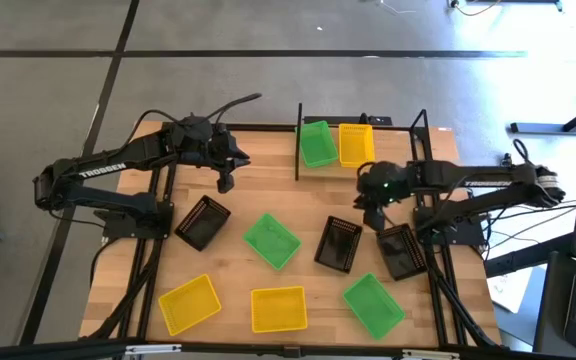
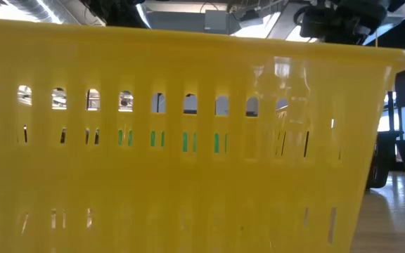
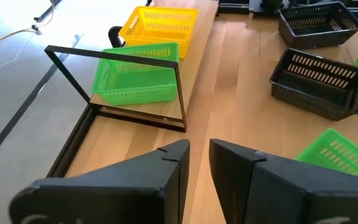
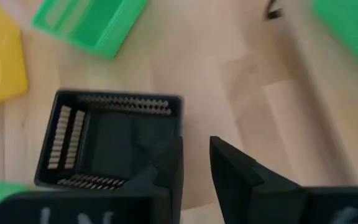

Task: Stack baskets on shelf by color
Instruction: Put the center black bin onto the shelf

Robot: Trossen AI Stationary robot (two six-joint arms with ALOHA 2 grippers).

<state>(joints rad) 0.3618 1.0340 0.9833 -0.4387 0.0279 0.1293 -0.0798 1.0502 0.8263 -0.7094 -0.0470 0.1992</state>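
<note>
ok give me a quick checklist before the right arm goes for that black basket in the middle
1. Right end effector empty: ok, nothing between its fingers, a narrow gap showing.
2. Target in reach: ok, the middle black basket lies beside the right end effector in the high view, upright and open side up in the right wrist view.
3. Target free of neighbours: ok, it stands apart from the green basket and the other black basket.
4. Shelf has room: ok, one green basket and one yellow basket sit side by side, space left near the right posts.
5. Left end effector out of the way: ok, it hovers near the shelf's left end, empty.
</note>
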